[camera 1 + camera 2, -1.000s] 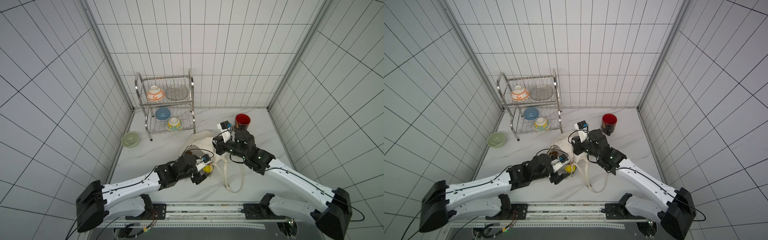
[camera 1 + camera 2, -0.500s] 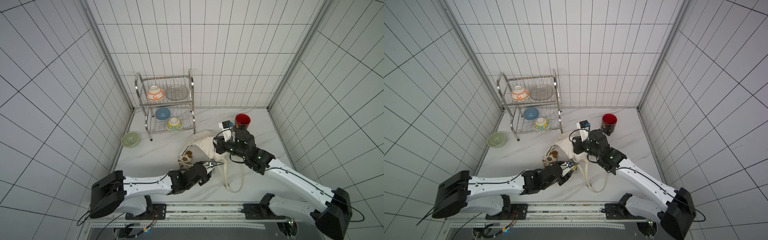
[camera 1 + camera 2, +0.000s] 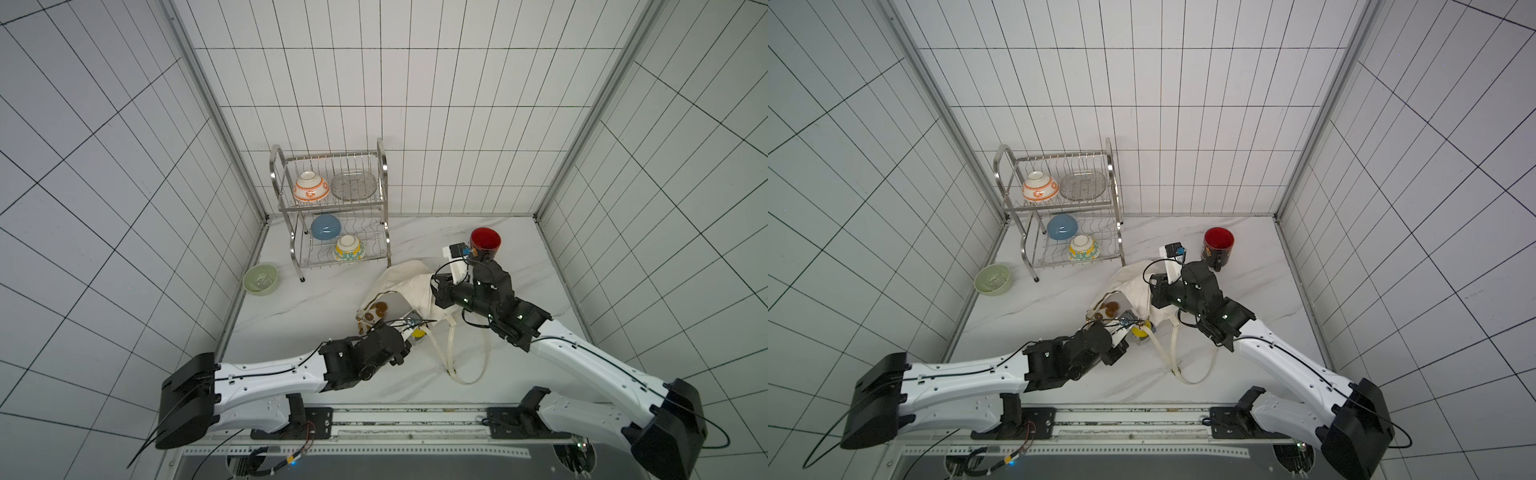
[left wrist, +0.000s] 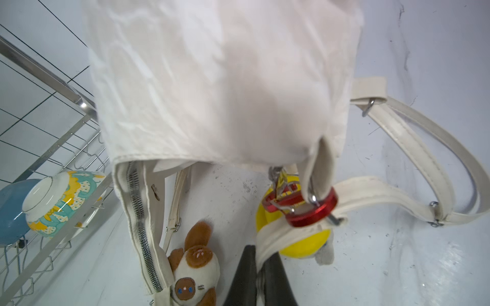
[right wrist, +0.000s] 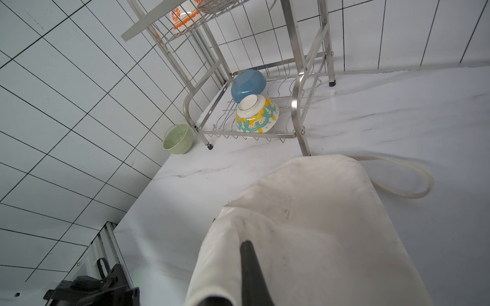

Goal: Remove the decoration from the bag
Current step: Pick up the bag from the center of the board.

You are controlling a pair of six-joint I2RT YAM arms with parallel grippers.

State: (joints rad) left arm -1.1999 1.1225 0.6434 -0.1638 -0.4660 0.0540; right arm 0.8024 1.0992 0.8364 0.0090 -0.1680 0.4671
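The cream-white bag [image 3: 409,286] is held up over the middle of the marble top, its zip [image 4: 138,212] open. Two decorations hang at its near end. One is a yellow round charm [image 4: 299,242] on a red carabiner [image 4: 310,209]. The other is a brown-and-white plush animal [image 4: 195,270]. My left gripper [image 4: 261,254] is shut on a cream strap [image 4: 270,233] of the bag, right beside the yellow charm [image 3: 419,333]. My right gripper [image 3: 434,291] is shut on a fold of the bag's cloth [image 5: 305,212]; only one of its fingers [image 5: 250,273] shows.
A steel dish rack [image 3: 384,199] with several bowls stands at the back. A green bowl [image 3: 260,279] sits at its left by the wall, and a red mug [image 3: 485,243] stands behind the right wrist. The bag's long strap [image 3: 465,361] loops toward the front edge.
My left gripper went from open beside the yellow charm to shut on the cream strap, and the hand stayed about where it was. The plush came more into view. The right arm held still.
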